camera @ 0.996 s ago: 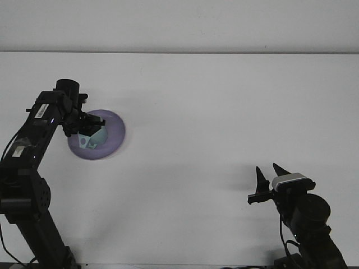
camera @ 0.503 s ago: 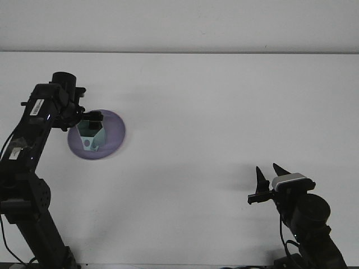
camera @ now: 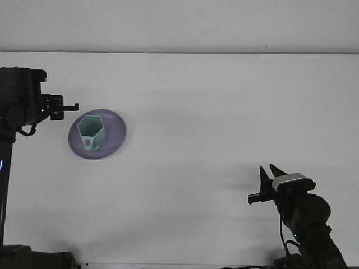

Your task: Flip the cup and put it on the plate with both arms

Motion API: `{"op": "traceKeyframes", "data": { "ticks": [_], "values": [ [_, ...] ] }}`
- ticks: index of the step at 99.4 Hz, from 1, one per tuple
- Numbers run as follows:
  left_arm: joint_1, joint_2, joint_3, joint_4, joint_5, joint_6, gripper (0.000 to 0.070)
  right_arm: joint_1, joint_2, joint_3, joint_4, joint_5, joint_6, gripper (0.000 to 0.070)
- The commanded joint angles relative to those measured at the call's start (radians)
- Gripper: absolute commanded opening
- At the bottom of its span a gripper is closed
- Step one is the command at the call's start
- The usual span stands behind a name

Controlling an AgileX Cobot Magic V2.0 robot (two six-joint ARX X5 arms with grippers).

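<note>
One cup (camera: pixel 90 132) stands upright on one plate (camera: pixel 115 134), mouth facing up. The cup is pale green, smooth and matte like moulded plastic, with a six-sided rim and flat angled walls; a small round mark shows low on its front face. The plate is round, shallow and lilac, with a smooth surface and a slightly raised edge, and it lies flat on the left part of the worktop (camera: pixel 213 112). The cup sits a little left of the plate's middle, inside the rim.

The worktop is plain white, flat and matte.

Two black arms are in view. The left gripper (camera: pixel 67 107) is just beside the plate's upper left edge, apart from both plate and cup; it is seen side-on, so I cannot tell how its jaws stand. The right gripper (camera: pixel 267 174) is near the lower right corner, well apart from the plate, with its two pointed black jaws spread and nothing between them. A grey block sits just behind them.
</note>
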Motion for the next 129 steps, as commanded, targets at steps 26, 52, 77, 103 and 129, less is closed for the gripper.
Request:
{"op": "traceKeyframes", "data": {
  "ticks": [26, 52, 77, 103, 129],
  "values": [
    [-0.010, -0.408, -0.468, 0.352, 0.007, -0.012, 0.0013, 0.001, -0.002, 0.004, 0.042, 0.076, 0.036, 0.0000],
    [-0.043, -0.911, -1.201, 0.895, 0.006, -0.060, 0.0012, 0.001, -0.044, -0.075, 0.238, 0.109, 0.009, 0.0001],
    [-0.043, -1.162, -1.463, 1.056, 0.001, -0.116, 0.0012, 0.000, -0.048, -0.098, 0.331, 0.179, -0.080, 0.0001],
    [-0.043, -1.169, -1.465, 1.051, 0.002, -0.218, 0.0015, 0.001, -0.050, -0.098, 0.334, 0.214, -0.080, 0.0001],
    [-0.043, -1.170, -1.465, 1.051, 0.002, -0.218, 0.0015, 0.001, -0.050, -0.098, 0.334, 0.214, -0.080, 0.0001]
  ]
}}
